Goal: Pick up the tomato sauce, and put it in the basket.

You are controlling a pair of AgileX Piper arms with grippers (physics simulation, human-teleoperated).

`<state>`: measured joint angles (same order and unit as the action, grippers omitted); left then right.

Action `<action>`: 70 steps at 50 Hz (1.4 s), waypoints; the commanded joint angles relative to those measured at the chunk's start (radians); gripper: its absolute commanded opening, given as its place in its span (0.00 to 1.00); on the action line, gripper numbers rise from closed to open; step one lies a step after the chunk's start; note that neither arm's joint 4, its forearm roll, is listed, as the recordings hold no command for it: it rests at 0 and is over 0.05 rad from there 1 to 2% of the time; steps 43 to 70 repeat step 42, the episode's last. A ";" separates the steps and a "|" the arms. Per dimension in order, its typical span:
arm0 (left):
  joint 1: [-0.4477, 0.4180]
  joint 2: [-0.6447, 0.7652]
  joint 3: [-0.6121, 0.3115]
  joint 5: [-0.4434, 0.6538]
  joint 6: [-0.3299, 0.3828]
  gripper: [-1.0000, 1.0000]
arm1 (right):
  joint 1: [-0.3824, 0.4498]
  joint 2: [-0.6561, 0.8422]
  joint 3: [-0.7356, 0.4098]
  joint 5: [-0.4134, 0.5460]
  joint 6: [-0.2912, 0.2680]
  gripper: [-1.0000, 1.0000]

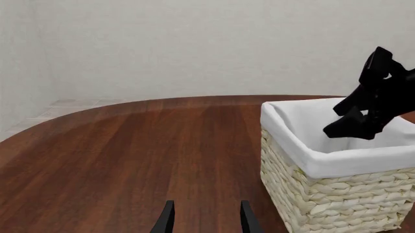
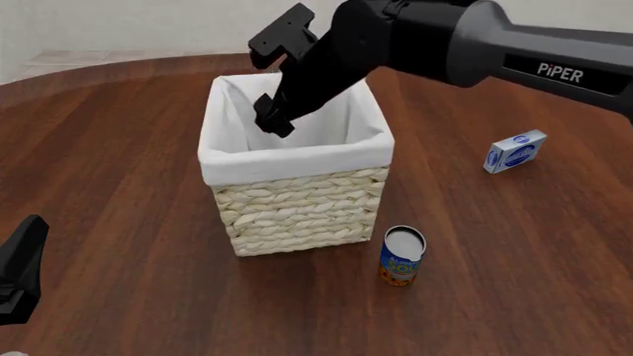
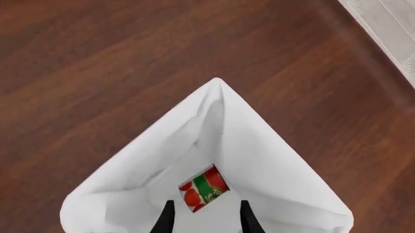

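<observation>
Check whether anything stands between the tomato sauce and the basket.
Nothing visible does. The right wrist view shows the tomato sauce already down inside the basket, lying on its white lining. The right gripper hangs over the basket's opening with open jaws, apart from the can. The left gripper sits aside over bare table.
</observation>
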<state>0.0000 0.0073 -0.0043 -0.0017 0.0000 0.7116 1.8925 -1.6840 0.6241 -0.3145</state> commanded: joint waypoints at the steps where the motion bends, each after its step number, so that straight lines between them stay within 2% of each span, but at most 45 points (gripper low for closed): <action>1: 0.000 0.000 0.000 0.000 0.000 1.00 | 0.006 -0.016 -0.023 0.016 -0.016 1.00; 41: 0.000 0.000 0.000 0.000 0.000 1.00 | 0.025 -0.108 -0.091 0.085 -0.093 1.00; 70: 0.000 0.000 0.000 0.000 0.000 1.00 | 0.027 -0.111 -0.092 0.087 -0.094 1.00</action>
